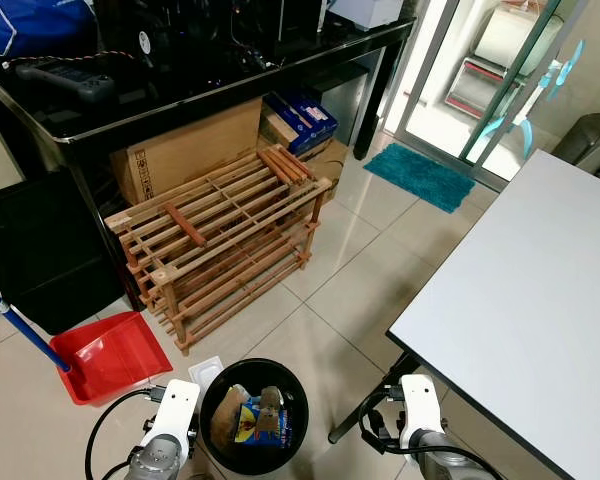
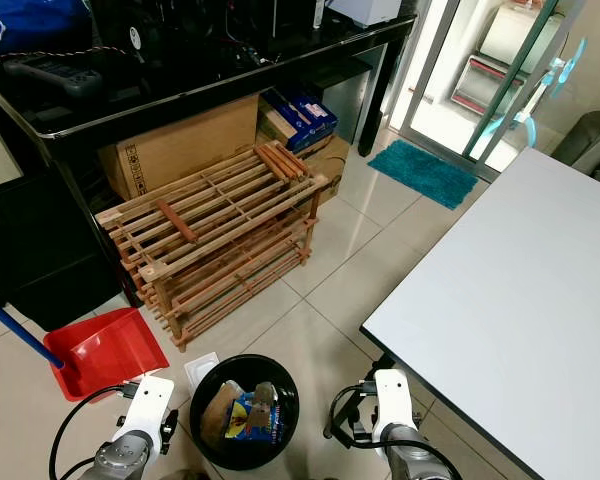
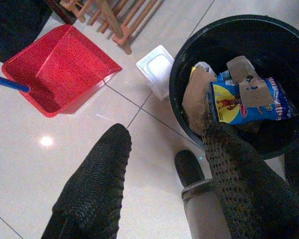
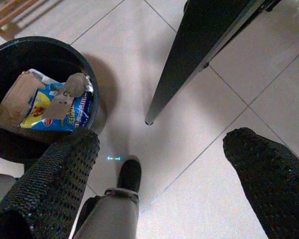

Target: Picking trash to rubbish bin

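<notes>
Silver arms, white wrist blocks, looped black cables; textured black fingers (image 3: 97, 184).

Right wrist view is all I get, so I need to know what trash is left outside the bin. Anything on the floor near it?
Observer: Yes. A small white plastic tray lies on the tiles just beside the black rubbish bin, on the side toward the wooden rack.
Operator: What else is on that side?
Observer: A red dustpan with a blue handle sits on the floor to the robot's left of the tray, apart from it.
Operator: Is the left gripper carrying anything?
Observer: No. The left gripper is open and empty, over the floor next to the bin.
</notes>
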You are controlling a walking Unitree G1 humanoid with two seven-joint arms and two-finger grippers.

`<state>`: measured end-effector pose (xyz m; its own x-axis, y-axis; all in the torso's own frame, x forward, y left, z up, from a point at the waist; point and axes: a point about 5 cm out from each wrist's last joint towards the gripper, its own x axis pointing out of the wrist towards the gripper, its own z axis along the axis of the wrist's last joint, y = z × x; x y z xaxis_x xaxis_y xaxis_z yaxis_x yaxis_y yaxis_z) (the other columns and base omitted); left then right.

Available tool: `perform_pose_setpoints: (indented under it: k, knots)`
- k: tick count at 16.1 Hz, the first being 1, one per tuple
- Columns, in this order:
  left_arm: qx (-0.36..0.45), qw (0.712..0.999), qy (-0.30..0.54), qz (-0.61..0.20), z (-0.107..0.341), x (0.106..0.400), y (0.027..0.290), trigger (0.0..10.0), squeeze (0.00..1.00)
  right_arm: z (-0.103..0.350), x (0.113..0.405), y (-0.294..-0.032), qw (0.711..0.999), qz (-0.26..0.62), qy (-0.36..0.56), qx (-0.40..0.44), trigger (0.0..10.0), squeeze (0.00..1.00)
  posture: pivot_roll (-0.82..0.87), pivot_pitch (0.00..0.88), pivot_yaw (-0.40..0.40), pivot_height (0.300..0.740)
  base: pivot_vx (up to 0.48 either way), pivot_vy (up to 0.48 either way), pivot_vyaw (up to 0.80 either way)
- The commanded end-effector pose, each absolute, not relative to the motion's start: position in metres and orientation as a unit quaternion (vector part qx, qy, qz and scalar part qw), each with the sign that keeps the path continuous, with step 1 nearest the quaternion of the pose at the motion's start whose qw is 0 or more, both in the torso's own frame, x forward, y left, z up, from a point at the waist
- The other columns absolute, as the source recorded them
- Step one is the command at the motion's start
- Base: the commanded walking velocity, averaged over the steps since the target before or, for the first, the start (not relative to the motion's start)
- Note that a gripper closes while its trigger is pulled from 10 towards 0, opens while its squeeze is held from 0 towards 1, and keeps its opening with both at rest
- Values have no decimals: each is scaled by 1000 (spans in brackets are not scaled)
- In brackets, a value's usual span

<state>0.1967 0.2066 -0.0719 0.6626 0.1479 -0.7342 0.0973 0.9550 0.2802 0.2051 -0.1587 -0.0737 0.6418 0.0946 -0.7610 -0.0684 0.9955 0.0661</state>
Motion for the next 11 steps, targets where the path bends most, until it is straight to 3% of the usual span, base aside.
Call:
perform_pose_setpoints:
  k: [1, 11]
  knots:
    - [147, 897, 417, 17, -74, 193, 204, 10000, 0, -74, 204, -165, 906, 32, 422, 13, 10000, 0, -21, 42, -124, 740, 0, 0, 0]
    - [145, 897, 417, 16, -74, 194, 203, 10000, 0, -74, 204, -167, 905, 27, 423, 12, 10000, 0, -21, 42, -124, 740, 0, 0, 0]
